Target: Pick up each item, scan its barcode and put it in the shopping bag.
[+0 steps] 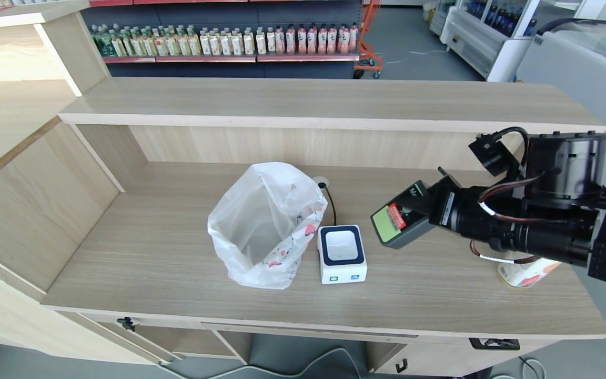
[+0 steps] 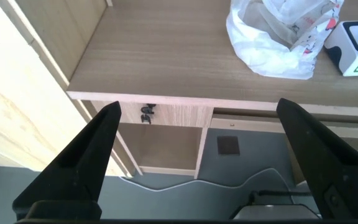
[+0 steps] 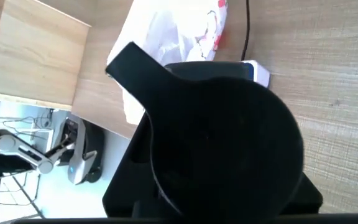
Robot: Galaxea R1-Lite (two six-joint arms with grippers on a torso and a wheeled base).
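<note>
Clamped in the right claw (image 1: 436, 206): a dark pack (image 1: 399, 220) with a green label, gripped by its rear end, likely so that the labelled face stays free for reading. Hangs in the air just right of the scanner (image 1: 341, 252) and higher than it, label end angled down toward the scan window; looks like the presenting step, with the barcode not yet squarely over the glass. Hard to tell where on the pack the barcode sits.

Left of the scanner, almost touching it: the shopping bag (image 1: 266, 226), mouth propped open and upward, handy for a short drop once the scan is done. Behind the scanner, a black cable (image 1: 331, 202) running to a port in the bench (image 1: 440, 300), out of the path between pack and bag.

Well right of the scanner, under the right arm: a pale cup-like item (image 1: 524, 273) on the bench, probably waiting its turn.

Far on the bag's side of the scanner, raised before the bench's front edge: the left claw (image 2: 199, 112), spread wide, gripping nothing, seemingly parked clear of the work.
</note>
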